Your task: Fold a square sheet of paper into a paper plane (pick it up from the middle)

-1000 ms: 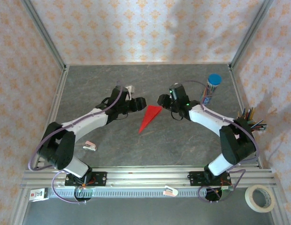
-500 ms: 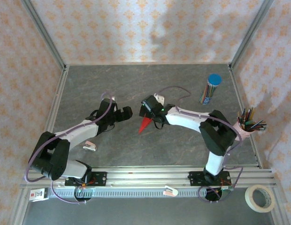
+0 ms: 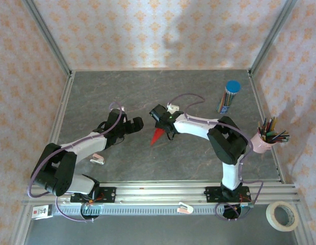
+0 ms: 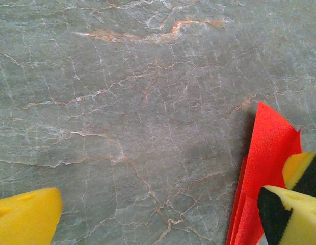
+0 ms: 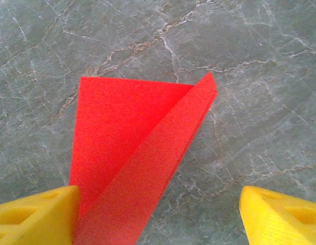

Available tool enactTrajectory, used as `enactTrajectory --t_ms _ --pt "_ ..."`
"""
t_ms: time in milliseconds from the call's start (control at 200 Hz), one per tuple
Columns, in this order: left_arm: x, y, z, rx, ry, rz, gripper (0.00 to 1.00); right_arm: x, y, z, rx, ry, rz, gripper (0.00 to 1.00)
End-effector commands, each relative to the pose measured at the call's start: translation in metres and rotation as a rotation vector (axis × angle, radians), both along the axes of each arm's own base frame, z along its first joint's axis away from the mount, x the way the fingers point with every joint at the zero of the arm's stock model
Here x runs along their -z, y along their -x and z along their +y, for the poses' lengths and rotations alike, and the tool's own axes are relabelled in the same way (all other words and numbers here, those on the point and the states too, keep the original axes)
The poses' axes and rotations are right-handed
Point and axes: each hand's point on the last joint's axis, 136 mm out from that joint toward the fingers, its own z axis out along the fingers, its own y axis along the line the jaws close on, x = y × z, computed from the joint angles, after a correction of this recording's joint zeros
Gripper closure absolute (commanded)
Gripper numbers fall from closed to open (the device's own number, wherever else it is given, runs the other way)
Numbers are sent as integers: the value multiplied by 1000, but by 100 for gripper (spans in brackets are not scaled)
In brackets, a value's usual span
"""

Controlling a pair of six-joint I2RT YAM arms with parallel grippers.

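Red creased paper, folded into a narrow pointed plane (image 3: 158, 135), lies flat mid-table (image 3: 199, 158) on grey veined stone-look surface, its wide end between the right gripper's (image 5: 158, 200) spread yellow fingers (image 5: 38, 214), the left gripper (image 4: 159, 204) gaping wide just beside.
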Motion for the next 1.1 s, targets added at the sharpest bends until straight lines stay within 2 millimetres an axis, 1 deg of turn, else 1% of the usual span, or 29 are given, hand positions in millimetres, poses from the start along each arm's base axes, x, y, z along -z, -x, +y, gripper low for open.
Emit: enactTrajectory --t_ms 0,95,210,280,335,415,490,571,616,706,786,836,951,1096 --pt "6 -4 10 -31 -32 1 1 -25 6 -15 53 0 -51 22" --pt "7 -4 11 -31 -36 4 1 -27 10 -16 54 -40 -65 27" --pt "10 -5 11 -26 -50 13 1 -19 16 -12 42 -75 -35 36" --pt "11 -6 11 -23 -53 18 1 -13 18 -11 39 -80 -14 39" --pt "13 -6 11 -18 -55 24 1 -10 20 -10 37 -83 -4 39" --pt "14 -6 11 -17 -60 26 1 -8 21 -7 32 -98 4 39" --pt "13 -6 11 -14 -60 25 1 -17 15 3 11 -130 -9 37" --pt "13 -7 11 -15 -59 26 1 -27 8 11 2 -149 -32 30" --pt "14 -7 11 -15 -60 27 1 -29 5 14 -1 -154 -41 26" --pt "13 -7 11 -15 -60 27 1 -22 1 16 -3 -130 -33 20" --pt "13 -7 10 -12 -59 27 1 -13 1 16 3 -105 -12 19" --pt "13 -7 10 -9 -57 29 1 -6 1 16 1 -97 4 19" --pt "13 -7 10 -10 -54 29 1 3 4 15 11 -85 30 20" --pt "13 -7 8 -3 -46 29 1 5 11 7 38 -77 46 24"
